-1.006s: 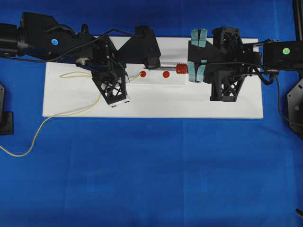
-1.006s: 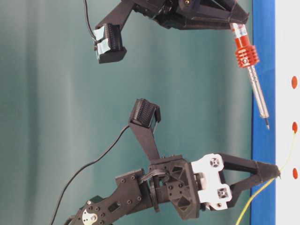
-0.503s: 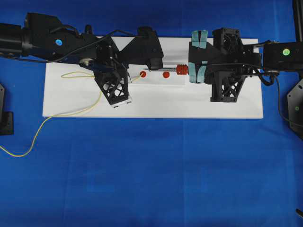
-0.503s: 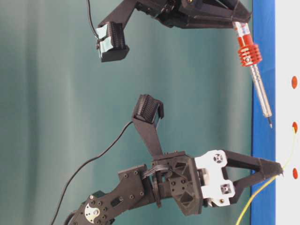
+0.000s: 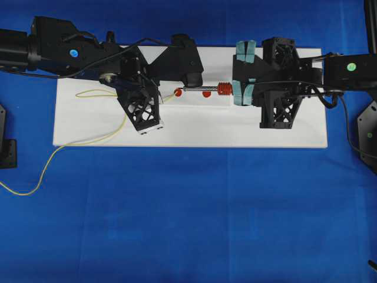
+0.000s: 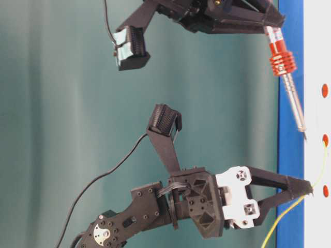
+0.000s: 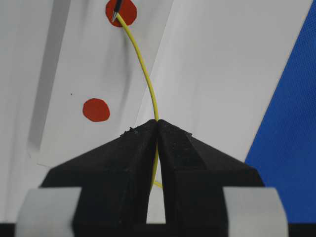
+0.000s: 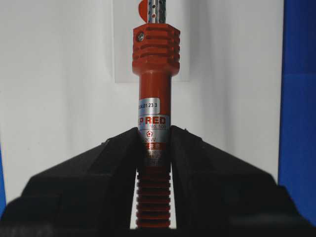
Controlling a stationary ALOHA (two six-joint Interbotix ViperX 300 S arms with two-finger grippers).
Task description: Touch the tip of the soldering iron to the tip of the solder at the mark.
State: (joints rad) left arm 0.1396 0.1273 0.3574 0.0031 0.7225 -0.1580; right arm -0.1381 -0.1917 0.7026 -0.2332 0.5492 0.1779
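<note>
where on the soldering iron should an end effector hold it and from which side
Hold the soldering iron on its straight red-orange handle behind the ribbed collar, coming from above, across its axis, as the right end effector does; that leaves the thin metal shaft free.

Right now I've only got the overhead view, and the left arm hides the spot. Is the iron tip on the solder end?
Observer: From the left wrist camera, the soldering iron has its dark tip lined up with the end of the solder, just above the far red dot. They look joined, but they aren't touching yet.
Operator: Is the wire gripped properly?
Observer: The left gripper is shut on it. The wire leaves between the fingertips and arcs up to the dot.
Operator: And the iron?
Observer: On the right wrist camera, the right gripper is clamped on the red handle just under the label, with the iron straight between the jaws.
</note>
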